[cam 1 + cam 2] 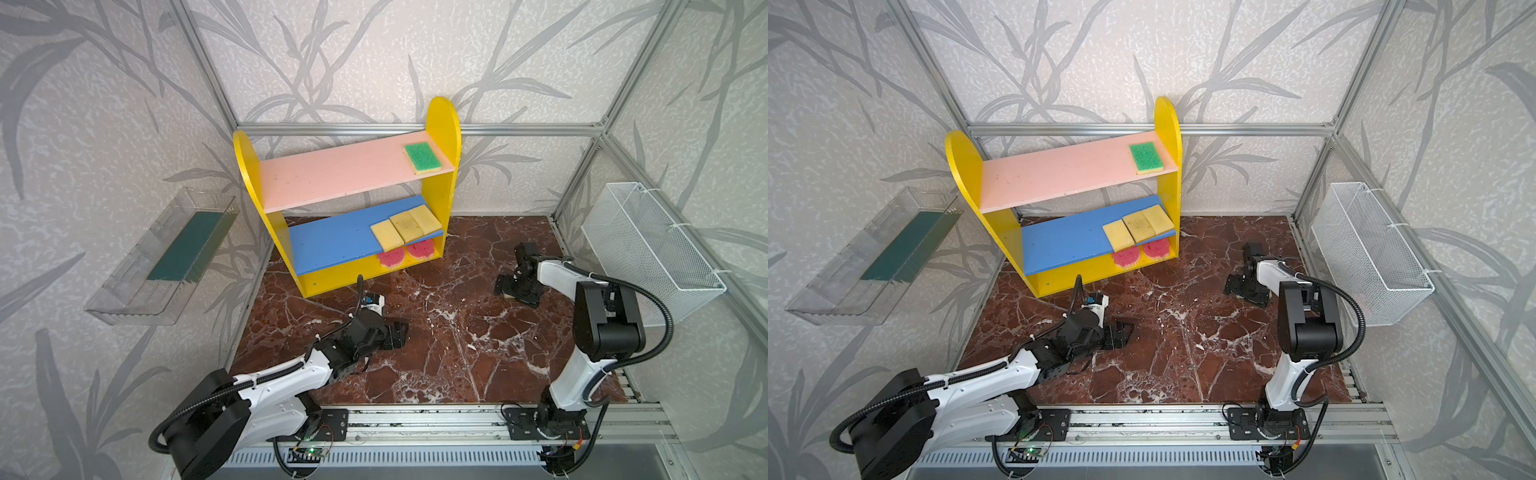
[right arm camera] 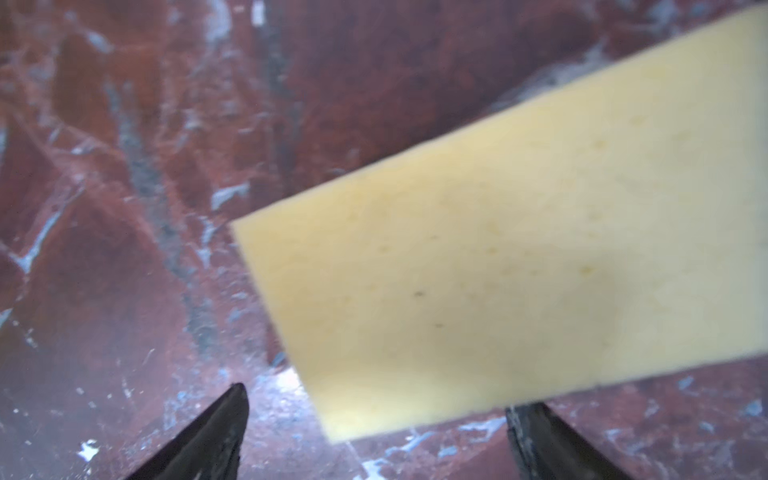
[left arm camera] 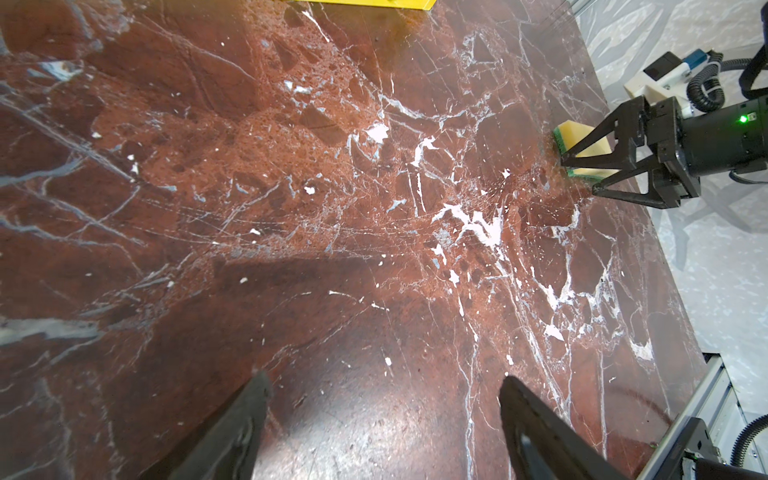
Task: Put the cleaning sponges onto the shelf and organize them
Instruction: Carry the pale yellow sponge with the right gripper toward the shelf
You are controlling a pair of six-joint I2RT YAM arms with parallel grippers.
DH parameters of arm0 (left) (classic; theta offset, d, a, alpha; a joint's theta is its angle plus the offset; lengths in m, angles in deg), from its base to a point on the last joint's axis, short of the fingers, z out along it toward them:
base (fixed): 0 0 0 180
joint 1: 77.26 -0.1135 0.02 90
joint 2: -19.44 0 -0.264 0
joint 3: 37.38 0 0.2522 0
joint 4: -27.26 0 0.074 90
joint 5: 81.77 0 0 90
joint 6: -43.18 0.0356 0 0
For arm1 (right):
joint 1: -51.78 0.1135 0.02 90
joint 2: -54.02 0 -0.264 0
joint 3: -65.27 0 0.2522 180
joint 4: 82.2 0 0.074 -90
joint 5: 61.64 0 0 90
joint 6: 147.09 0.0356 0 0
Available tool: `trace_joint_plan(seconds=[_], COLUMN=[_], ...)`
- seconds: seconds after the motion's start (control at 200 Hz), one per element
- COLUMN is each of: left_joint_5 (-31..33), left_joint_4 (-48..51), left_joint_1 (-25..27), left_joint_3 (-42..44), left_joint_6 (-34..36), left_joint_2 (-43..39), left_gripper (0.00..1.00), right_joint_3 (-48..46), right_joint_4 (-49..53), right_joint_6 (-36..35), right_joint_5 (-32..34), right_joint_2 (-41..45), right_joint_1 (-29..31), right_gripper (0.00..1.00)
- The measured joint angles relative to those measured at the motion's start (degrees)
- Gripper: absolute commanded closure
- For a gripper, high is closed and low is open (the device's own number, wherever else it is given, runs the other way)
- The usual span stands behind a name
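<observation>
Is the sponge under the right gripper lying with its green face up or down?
Down: the sponge shows yellow foam on top, its green layer against the table.

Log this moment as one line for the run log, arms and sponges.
right gripper: open over last sponge on table | left gripper: open, empty | shelf: six sponges placed

Clear tray (image 1: pixel 124 274), wire basket (image 1: pixel 648 249), marble tabletop (image 1: pixel 436 353).

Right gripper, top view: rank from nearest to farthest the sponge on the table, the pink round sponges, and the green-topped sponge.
From the right gripper:
1. Sponge on the table, directly under its open jaws.
2. Pink round sponges, on the shelf's yellow base, right end.
3. Green-topped sponge, on the pink top board, right end.
</observation>
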Motion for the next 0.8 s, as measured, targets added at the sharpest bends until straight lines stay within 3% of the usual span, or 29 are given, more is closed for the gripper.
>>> trace_joint_plan(seconds=[0.235, 0.8], left_joint_5=[0.26, 1.99], left_joint_4=[1.25, 4.74], left_joint_1=[0.00, 0.00], left_joint_3=[0.00, -0.15], left_joint_6=[0.02, 0.04], left_joint_2=[-0.31, -1.01], left_gripper=[0.11, 0.12], right_joint_3=[0.61, 21.38], right_joint_4=[-1.38, 2.34], right_joint_6=[0.50, -1.09], right_joint_5=[-2.67, -2.03], right_joint_2=[-0.15, -13.70], right_joint_1=[-4.22, -2.99], right_gripper=[0.05, 0.03])
